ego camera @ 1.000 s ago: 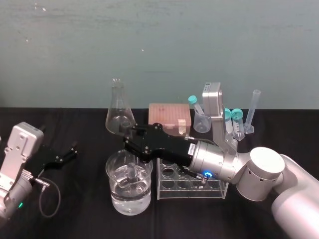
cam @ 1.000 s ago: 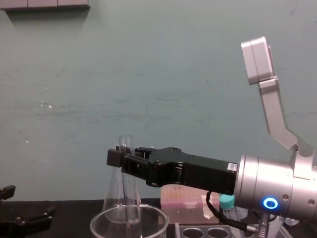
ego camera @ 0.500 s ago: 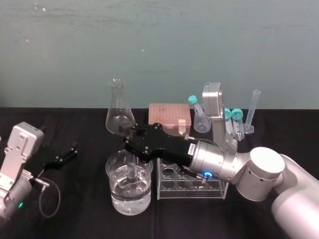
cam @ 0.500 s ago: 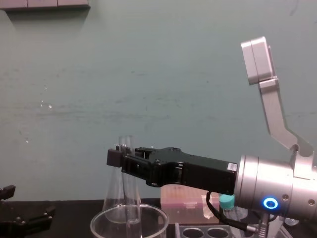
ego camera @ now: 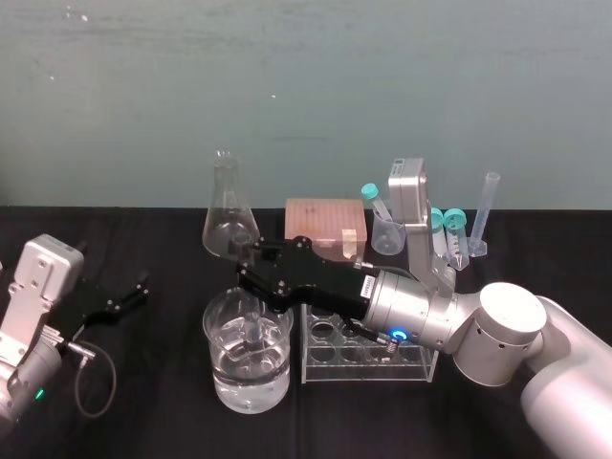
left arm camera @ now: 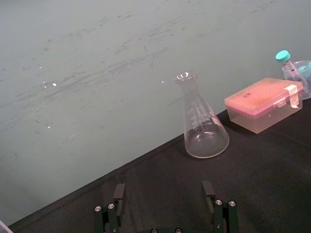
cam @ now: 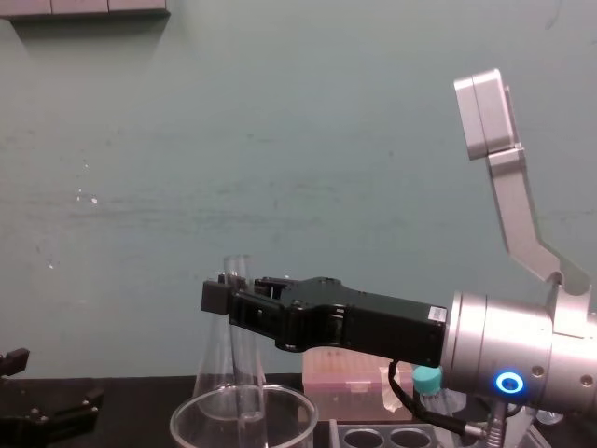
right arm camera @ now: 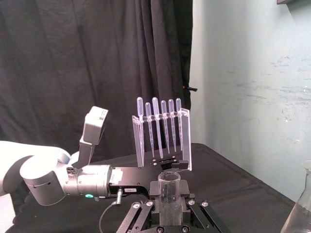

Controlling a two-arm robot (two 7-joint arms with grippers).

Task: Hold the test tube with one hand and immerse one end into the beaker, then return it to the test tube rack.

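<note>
My right gripper (ego camera: 251,273) is clenched on the test tube (ego camera: 251,330), with a finger on each side of the glass near its open mouth. The tube hangs upright inside the beaker (ego camera: 229,387), which stands near the front edge of the table (ego camera: 163,421), about midway along it. The lower end looks to be at or just under the water, though I cannot be sure how deep it sits.

The test tube rack (ego camera: 411,361) stands just beside the beaker, toward the table's right edge. My left gripper (ego camera: 124,295) rests near the left edge with its fingers spread, holding nothing.

I judge the dip is nearly done, and the return carries the risk. If I swing toward the rack before the tube's bottom clears the rim, glass strikes glass and the beaker could tip or the tube crack. My grip is bare glass on smooth pads, so a jerk could let the tube slide down onto the beaker's floor. A tube that tilts in my fingers may miss its hole and catch the rack's top plate, shoving the light rack aside.
</note>
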